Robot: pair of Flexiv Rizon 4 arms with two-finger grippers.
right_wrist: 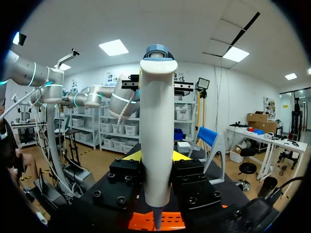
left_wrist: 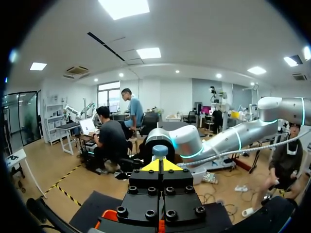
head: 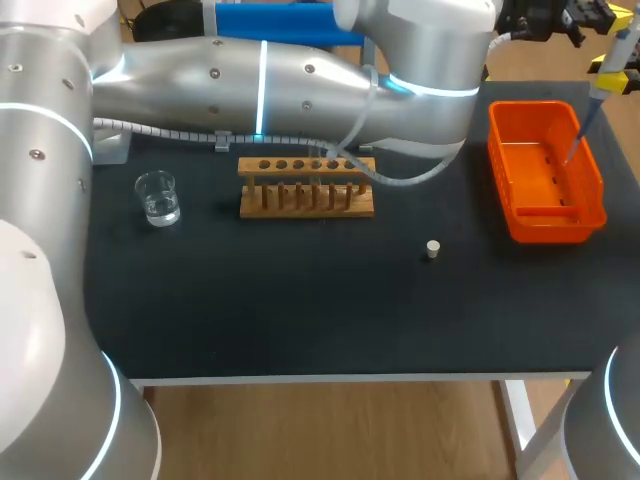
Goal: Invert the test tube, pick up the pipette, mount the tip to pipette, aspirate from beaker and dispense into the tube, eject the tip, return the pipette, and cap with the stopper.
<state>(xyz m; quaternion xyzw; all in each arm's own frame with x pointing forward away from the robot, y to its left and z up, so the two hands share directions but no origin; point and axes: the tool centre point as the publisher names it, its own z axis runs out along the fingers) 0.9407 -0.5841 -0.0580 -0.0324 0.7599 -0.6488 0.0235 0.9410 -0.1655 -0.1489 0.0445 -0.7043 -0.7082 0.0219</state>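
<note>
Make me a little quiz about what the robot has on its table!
1. True or false: the beaker stands inside the orange container.
2. What does the right end effector hold? A) the stopper B) the pipette C) the beaker
3. Fill in: the wooden rack stands between the beaker and the orange ____.

Key:
1. False; the beaker stands on the table, beside the rack.
2. B.
3. bin.
</note>
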